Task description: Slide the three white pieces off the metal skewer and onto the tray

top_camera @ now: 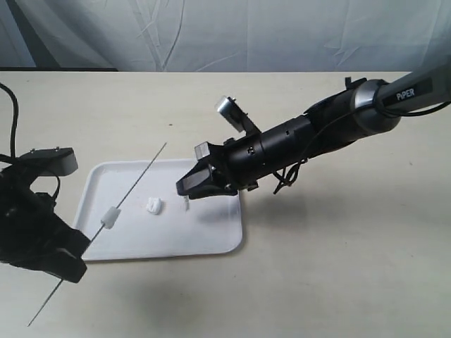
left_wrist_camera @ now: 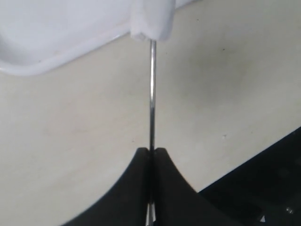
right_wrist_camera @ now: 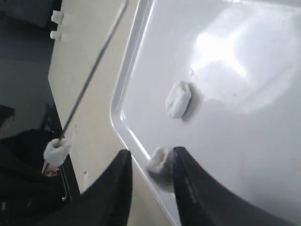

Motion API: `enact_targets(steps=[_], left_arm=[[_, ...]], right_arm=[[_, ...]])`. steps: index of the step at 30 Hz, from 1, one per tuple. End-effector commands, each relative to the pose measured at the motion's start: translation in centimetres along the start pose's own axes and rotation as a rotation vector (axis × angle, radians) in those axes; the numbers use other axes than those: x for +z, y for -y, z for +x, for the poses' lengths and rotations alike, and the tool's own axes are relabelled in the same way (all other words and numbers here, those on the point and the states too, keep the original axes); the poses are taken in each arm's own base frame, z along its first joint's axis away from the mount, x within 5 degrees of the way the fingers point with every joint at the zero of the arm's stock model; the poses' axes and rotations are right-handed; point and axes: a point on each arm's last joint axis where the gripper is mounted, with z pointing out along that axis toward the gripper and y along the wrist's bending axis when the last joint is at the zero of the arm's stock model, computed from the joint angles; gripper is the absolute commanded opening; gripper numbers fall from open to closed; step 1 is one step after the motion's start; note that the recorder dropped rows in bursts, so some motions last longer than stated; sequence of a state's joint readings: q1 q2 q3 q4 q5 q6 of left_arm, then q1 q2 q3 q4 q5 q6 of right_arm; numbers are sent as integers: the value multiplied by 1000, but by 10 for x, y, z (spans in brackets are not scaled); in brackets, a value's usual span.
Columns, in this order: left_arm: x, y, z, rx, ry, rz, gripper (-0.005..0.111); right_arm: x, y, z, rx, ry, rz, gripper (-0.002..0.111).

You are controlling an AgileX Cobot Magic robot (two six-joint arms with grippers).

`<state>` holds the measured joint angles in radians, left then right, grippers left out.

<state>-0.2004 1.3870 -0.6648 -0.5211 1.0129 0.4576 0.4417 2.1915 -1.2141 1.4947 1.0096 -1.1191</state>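
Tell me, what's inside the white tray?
One white piece lies in the tray. A second piece is in the air over it, just let go by the right gripper. The gripper hides the tray beneath it.

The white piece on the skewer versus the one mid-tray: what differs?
The skewered piece is threaded on the metal skewer; the loose piece is off it. The skewered piece is held up, via the skewer, by the left tool; the loose piece rests on the tray. Both are white.

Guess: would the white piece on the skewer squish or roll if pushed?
Probably squishes a bit: the piece looks soft, like the lumpy one lying on the tray. It likely won't roll, since the skewer runs through it; it should slide along. Likely light: the thin skewer looks straight under it.
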Motion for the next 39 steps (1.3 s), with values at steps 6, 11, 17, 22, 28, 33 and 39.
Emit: enact_targets(steps=[6, 11, 17, 22, 28, 33, 39], left_arm=[[-4, 8, -14, 27, 143, 66, 0], [-5, 12, -21, 21, 214, 112, 0], [-7, 18, -24, 32, 255, 181, 0], [-6, 18, -23, 45, 243, 186, 0], [-6, 19, -23, 46, 239, 189, 0], [-6, 17, -24, 47, 251, 172, 0], [-5, 16, -20, 62, 213, 154, 0]], right_arm=[[13, -29, 5, 1, -7, -219, 44], [12, -34, 2, 10, 21, -275, 44], [18, -40, 3, -4, 30, -292, 44], [20, -42, 2, -7, 52, -305, 44], [20, -42, 2, -7, 52, -305, 36], [20, -42, 2, -7, 52, -305, 18], [19, -42, 2, -6, 54, -304, 18]])
